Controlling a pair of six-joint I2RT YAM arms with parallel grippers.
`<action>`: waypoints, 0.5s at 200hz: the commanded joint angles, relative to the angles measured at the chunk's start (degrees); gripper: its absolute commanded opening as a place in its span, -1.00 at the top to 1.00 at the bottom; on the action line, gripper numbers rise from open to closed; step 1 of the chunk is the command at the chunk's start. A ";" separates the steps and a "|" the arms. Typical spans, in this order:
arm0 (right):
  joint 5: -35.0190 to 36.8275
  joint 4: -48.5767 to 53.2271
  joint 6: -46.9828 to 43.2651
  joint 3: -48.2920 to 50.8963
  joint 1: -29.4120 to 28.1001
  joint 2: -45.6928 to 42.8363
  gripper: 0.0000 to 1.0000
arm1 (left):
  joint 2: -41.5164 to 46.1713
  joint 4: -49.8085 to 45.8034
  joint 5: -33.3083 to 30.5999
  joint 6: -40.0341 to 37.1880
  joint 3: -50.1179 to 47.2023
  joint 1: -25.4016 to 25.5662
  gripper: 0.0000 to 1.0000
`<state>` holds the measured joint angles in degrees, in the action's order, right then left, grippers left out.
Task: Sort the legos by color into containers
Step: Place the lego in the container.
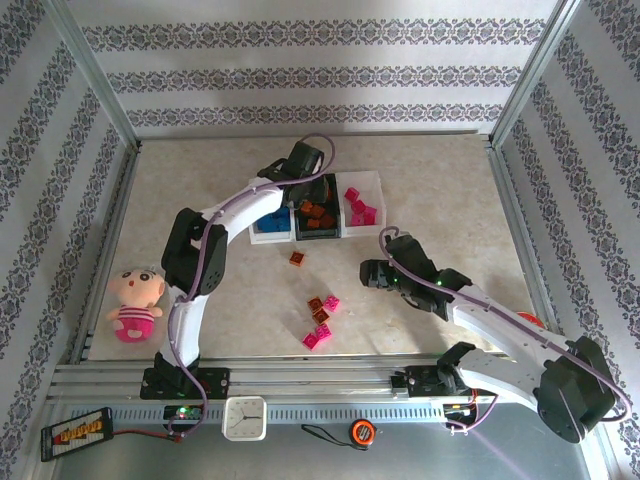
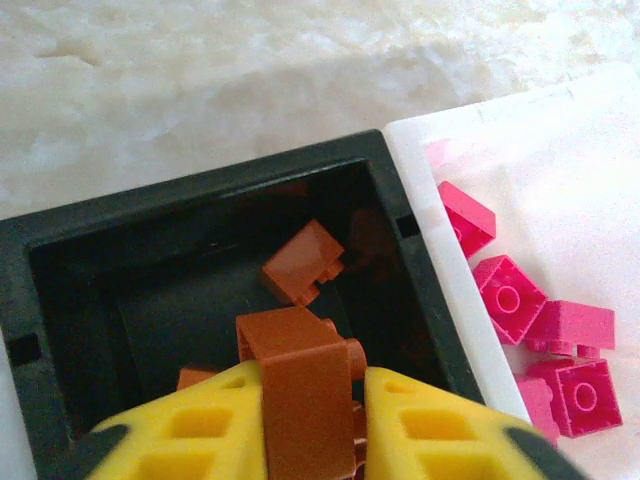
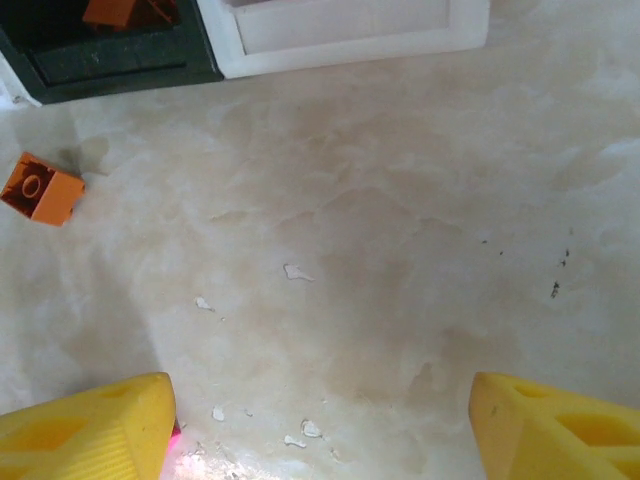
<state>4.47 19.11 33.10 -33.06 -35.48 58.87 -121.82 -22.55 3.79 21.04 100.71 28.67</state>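
One orange-brown brick (image 2: 305,420) is clamped between the yellow fingers (image 2: 200,430) of the left gripper (image 2: 312,380). Both pads press its sides, and it hangs just above the black bin (image 2: 200,190). Below it in that bin lie more orange-brown bricks (image 2: 303,262). At 3 o'clock of the black bin and touching it, the right white bin (image 2: 520,150) holds pink bricks (image 2: 510,295).

In the top view the three bins sit in a row, toward 12 o'clock of the table's middle. The left white bin (image 1: 268,235), at 9 o'clock of the black one, holds blue bricks (image 1: 270,220). Loose bricks lie on the table (image 1: 200,180) at 6 o'clock of the bins: a lone orange brick (image 1: 297,258) near them, then a mixed cluster (image 1: 321,320) of orange and pink farther off.

The right gripper (image 1: 375,272) hovers at 2 o'clock of that cluster. Its jaws are spread wide with only bare table between its fingers (image 3: 90,425). A doll (image 1: 135,300) lies at the table's 8 o'clock edge.
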 commanded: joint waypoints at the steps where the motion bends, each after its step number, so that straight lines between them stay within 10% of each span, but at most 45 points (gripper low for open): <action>1: -0.99 0.92 0.41 0.54 -0.95 -0.57 -0.55 | 0.60 -1.97 0.64 0.90 2.32 -0.81 0.20; 100: -3.63 0.55 -3.89 -5.75 -9.38 7.12 -0.52 | 26.74 6.82 9.15 5.48 -15.10 -0.81 -0.68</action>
<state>1.83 19.35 31.68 -35.05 -41.87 63.75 -103.96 -20.60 9.54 24.21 92.14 28.38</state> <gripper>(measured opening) 0.763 0.807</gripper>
